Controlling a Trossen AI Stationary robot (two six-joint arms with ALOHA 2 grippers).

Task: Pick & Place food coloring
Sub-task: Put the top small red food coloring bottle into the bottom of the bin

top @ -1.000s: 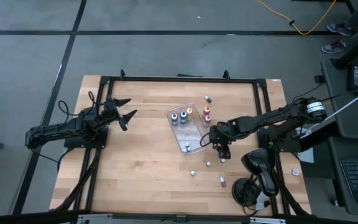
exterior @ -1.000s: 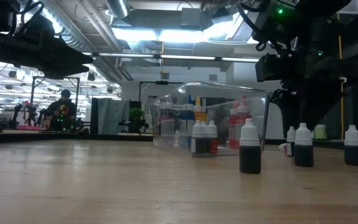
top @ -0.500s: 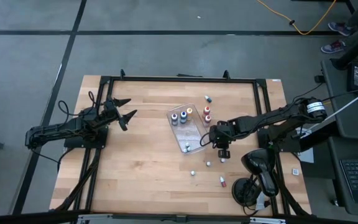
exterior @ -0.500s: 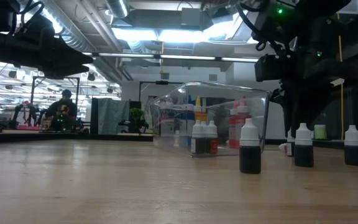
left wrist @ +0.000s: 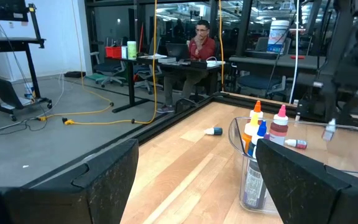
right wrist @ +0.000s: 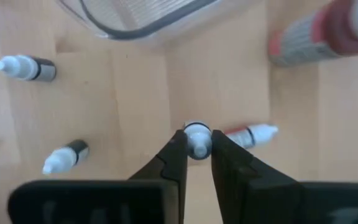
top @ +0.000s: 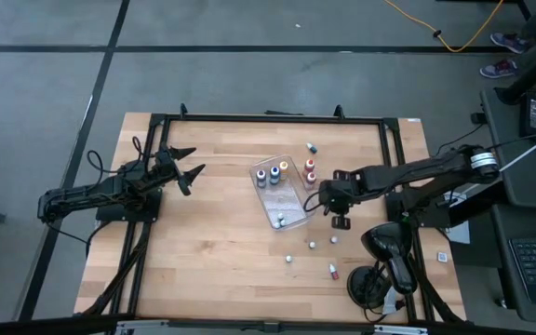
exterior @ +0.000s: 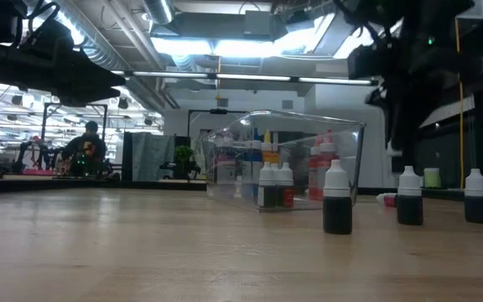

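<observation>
My right gripper (top: 340, 221) hangs just right of the clear tray (top: 294, 216) and is shut on a tiny food coloring bottle, of which only the white cap (right wrist: 197, 134) shows. Several bottles (top: 273, 173) stand upright in the tray. Loose bottles (top: 311, 245) stand on the wood nearer the front edge. A red one (right wrist: 248, 134) lies on its side below the gripper. My left gripper (top: 192, 160) waits open at the table's left, pointing toward the tray. My right gripper pinches the bottle's white cap (right wrist: 197, 148) between its two fingertips, coming from above and pointing steeply down. The bottle's body is hidden under its own cap. The bottle is lifted clear of the table.
A further bottle (top: 313, 147) lies near the far edge, and three more (top: 289, 258) (top: 333, 272) sit toward the front. A dark stand (top: 384, 244) sits at the front right corner. Bare wood lies between the left arm and the tray.
My right gripper has shut on the small bottle and then risen, tipping slightly, and has lifted the bottle off the table. In the low view the bottle no longer stands where it did, behind the dark one at the right.
</observation>
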